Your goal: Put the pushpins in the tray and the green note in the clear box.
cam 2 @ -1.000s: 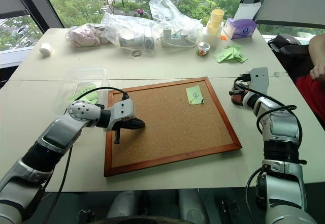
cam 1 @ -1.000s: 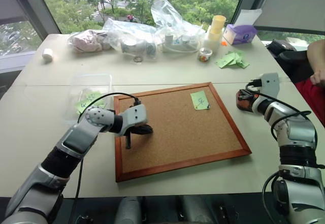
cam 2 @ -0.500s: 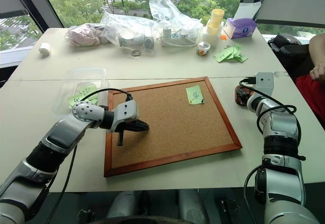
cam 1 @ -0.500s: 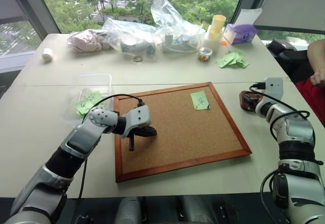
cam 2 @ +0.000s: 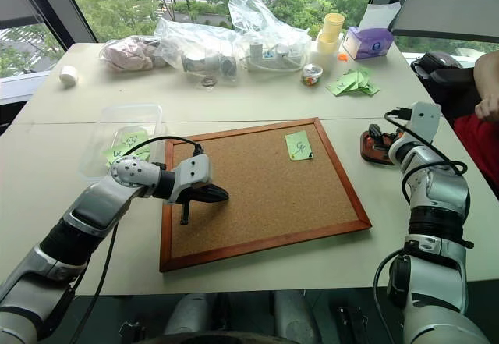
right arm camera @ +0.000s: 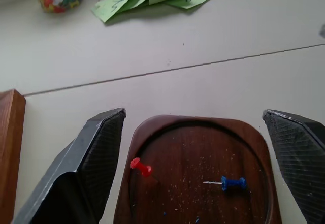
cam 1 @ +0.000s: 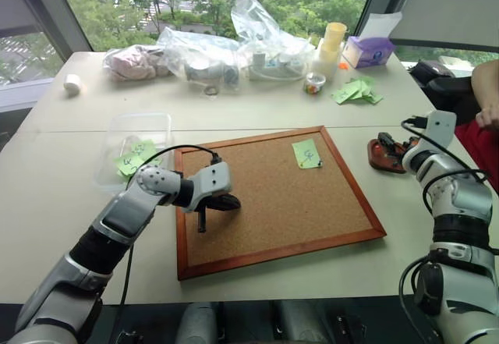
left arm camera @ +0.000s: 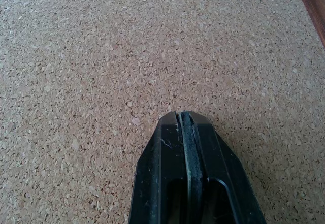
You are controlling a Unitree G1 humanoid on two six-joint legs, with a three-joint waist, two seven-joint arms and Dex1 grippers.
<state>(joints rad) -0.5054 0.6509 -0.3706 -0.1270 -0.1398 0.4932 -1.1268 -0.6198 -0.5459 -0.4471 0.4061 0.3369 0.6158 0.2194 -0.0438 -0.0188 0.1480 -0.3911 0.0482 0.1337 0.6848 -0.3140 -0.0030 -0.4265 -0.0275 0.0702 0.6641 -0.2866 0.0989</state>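
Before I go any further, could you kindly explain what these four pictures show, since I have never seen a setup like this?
It is a two-armed humanoid robot at a table. Two pictures come from cameras in its head, looking down over its arms; the other two come from a camera on each wrist, looking along the fingers.

On the table lies a cork board with a green note on it. A clear box sits to its left with green paper inside; a small wooden tray sits to its right.

The left gripper is shut, empty, over the cork. The right gripper stands open above the tray, holding nothing. A red pushpin and a blue pushpin lie in the tray.
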